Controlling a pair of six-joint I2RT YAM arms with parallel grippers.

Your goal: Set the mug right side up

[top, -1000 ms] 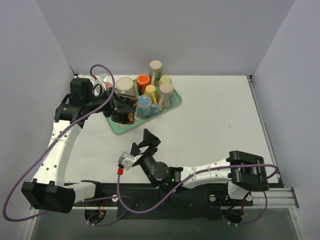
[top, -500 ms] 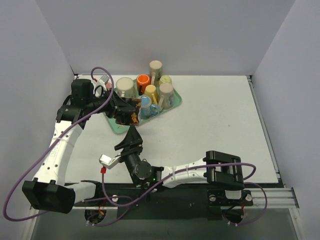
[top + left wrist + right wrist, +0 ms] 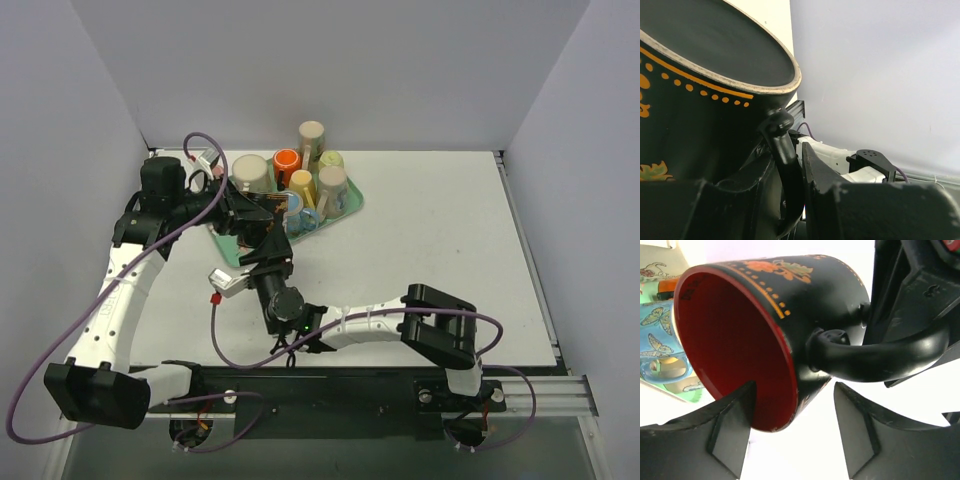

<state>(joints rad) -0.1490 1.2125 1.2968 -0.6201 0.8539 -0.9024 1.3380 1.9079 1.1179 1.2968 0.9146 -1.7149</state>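
The black mug [image 3: 262,228] with orange patterns and a red inside [image 3: 730,340] hangs tilted on its side above the near edge of the green tray [image 3: 232,256]. My left gripper [image 3: 243,213] is shut on the mug's handle [image 3: 787,165], which also shows in the right wrist view [image 3: 880,357]. My right gripper [image 3: 272,250] is open just below the mug. In the right wrist view my right gripper [image 3: 795,425] has the mug's lower rim between its spread fingers, one finger before the mouth, one outside, neither touching.
The tray holds several other mugs: a beige one [image 3: 252,174], an orange one [image 3: 287,161], a blue butterfly one [image 3: 291,207] and others behind. Grey walls close in left, back and right. My right arm [image 3: 380,322] lies across the table's near part.
My right gripper has swung left and away from the table's near middle up to the mug's mouth. My left gripper has shifted slightly right with the mug.
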